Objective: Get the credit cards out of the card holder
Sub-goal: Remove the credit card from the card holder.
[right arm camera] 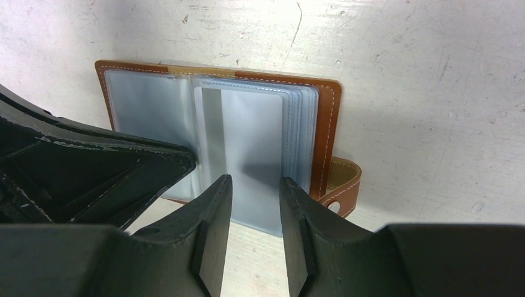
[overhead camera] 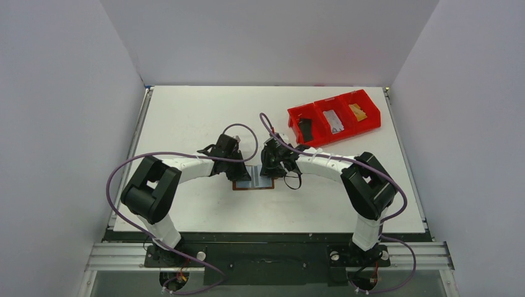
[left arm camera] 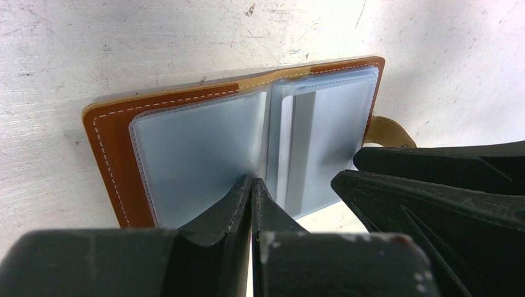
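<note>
One clenched left claw (left arm camera: 252, 183) is pinning the card holder (left arm camera: 108, 148); you should be squaring the parted right claw (right arm camera: 255, 182) over its top sleeve (right arm camera: 247, 124).

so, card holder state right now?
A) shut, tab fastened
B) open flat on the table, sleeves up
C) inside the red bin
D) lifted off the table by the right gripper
B: the card holder lies spread open on the table, clear sleeves facing up and tab loose at the side, apart from the red bin.
</note>
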`<state>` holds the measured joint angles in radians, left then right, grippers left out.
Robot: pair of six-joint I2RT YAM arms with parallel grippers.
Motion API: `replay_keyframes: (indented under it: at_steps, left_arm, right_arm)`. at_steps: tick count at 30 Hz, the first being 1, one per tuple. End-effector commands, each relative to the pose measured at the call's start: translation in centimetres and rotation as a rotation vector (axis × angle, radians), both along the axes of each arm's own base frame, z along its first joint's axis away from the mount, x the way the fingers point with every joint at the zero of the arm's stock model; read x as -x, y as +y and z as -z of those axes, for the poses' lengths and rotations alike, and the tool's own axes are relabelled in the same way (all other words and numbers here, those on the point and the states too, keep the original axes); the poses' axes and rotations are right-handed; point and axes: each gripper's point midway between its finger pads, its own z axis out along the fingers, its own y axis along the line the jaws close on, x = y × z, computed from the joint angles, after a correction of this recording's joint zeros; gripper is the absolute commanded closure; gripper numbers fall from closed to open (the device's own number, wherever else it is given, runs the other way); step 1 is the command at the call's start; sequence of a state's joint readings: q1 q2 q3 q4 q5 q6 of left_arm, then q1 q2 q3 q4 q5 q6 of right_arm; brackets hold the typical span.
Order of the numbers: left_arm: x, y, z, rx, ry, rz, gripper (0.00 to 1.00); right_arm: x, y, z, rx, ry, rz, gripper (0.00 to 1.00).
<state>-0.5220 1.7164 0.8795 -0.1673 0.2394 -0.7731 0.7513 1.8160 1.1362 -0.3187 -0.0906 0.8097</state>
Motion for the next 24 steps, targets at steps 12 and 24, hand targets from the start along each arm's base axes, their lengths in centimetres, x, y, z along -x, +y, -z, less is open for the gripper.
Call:
replay_keyframes:
  at_steps: [12, 24]
  left_arm:
    - [0.5, 1.0, 1.4, -0.071, 0.025, 0.006, 1.0]
    - [0.4, 0.8, 1.4, -0.069, 0.024, 0.009, 1.0]
  right_arm:
    - [-1.1, -1.7, 1.1, 0.04, -0.003, 0.055, 0.69]
    - [-0.1, 0.3, 0.5, -0.014, 0.001, 0.006, 0.69]
